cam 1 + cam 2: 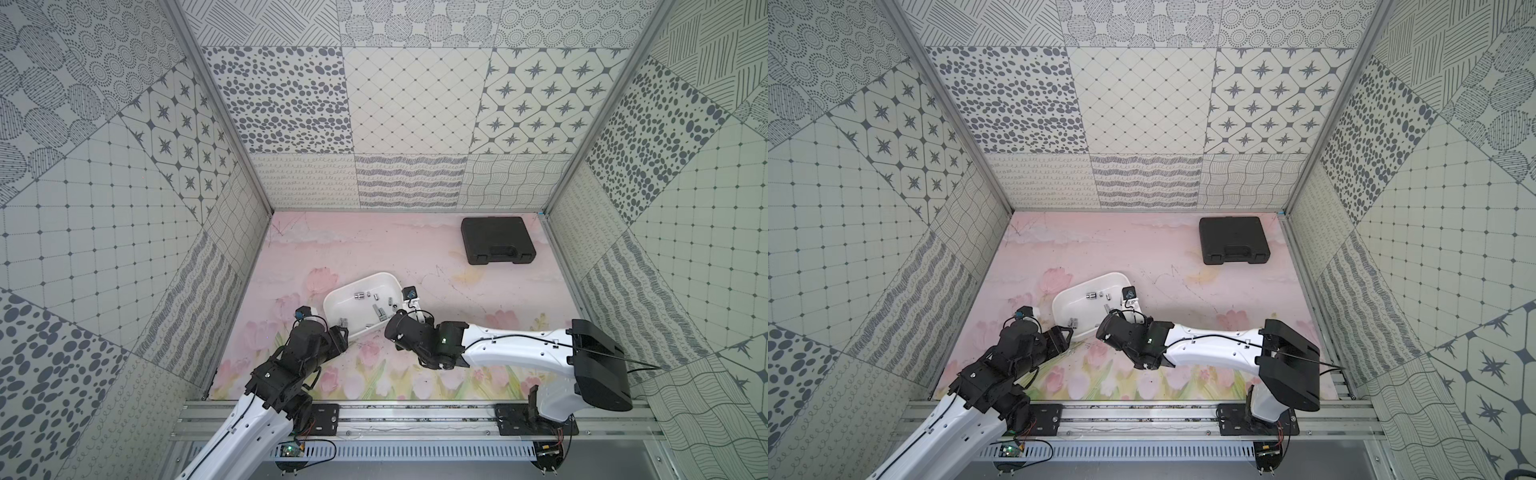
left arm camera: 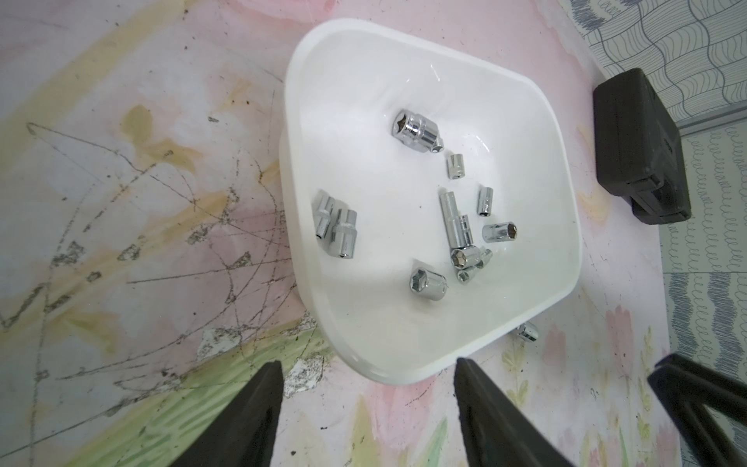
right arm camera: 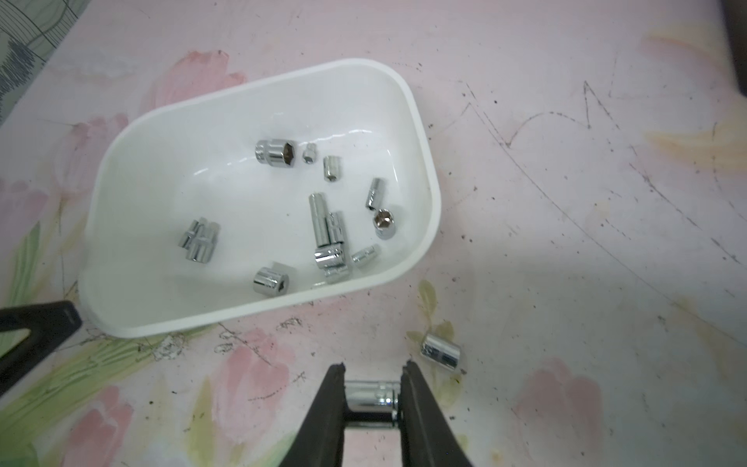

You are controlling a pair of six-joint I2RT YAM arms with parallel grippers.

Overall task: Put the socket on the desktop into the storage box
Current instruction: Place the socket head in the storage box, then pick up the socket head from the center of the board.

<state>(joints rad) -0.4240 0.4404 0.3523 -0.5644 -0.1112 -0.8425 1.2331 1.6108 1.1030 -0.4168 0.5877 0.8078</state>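
The worktop [image 1: 365, 249], pink with tulips and thin dark scratches, filled the floor of the cell. My two arms reached in from its near edge. The left arm [image 1: 291, 365] went toward one near corner of the box, and the right arm [image 1: 515, 345] went across to the box's other near side. The black case [image 1: 496, 240] lay closed in the far right corner, well apart from everything else. The white box [image 1: 345, 307] sat askew near the middle, between the two wrists.

In the left wrist view, the left fingers [image 2: 258, 408] stood wide apart with nothing between them, just short of a corner of the box. In the right wrist view, the right fingers [image 3: 329, 404] were clamped on a socket [image 3: 370, 398] lying crosswise between them. It was outside the box, near its long wall, and I couldn't tell whether it was clear of the worktop. A loose socket [image 3: 440, 351] lay on the worktop near it. A scatter of chrome sockets [image 3: 323, 226] lay inside the box.
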